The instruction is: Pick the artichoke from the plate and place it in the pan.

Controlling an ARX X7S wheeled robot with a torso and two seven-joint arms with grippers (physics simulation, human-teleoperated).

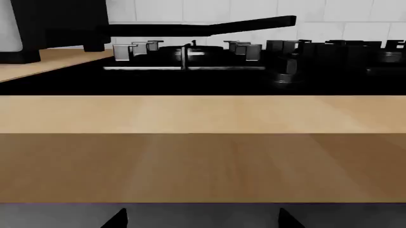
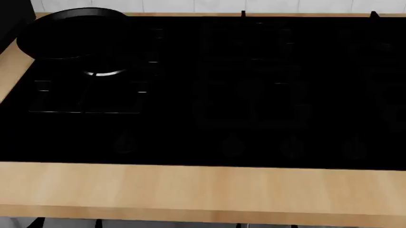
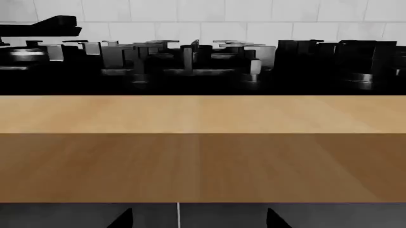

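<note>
Black pan [image 2: 70, 31] on stove [image 2: 254, 95] far-left; artichoke, plate not visible. Grippers low, tips apart = released. Risk: blind search, arms hit counter edge [image 2: 203, 190].

One black pan [image 2: 70, 33] up there. One dark stovetop [image 2: 254, 95]. One wooden counter [image 2: 203, 190] in front.
</note>
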